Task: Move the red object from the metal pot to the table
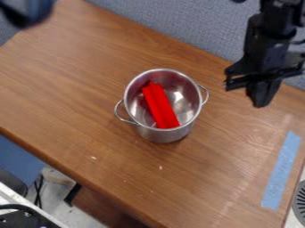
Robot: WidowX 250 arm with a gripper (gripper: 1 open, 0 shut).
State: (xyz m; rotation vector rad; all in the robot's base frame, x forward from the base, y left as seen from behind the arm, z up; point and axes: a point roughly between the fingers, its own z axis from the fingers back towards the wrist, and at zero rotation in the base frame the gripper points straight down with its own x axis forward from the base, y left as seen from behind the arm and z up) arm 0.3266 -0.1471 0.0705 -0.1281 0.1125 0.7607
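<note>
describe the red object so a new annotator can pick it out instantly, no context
Find the brown wood-grain table; near its middle stands a small shiny metal pot with two loop side handles. Inside it, leaning against the wall, is the red object, a long flat-sided block. It is the only bright red thing in view; the black gripper hangs to the pot's right.

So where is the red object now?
The red object lies inside the metal pot near the middle of the table, left of the gripper.

- A grey-blue fabric partition wall (179,22) stood behind the setup.
- Dark cables (53,189) lay on the pale floor (71,214) below, lower left.
- Lighting was even.
</note>
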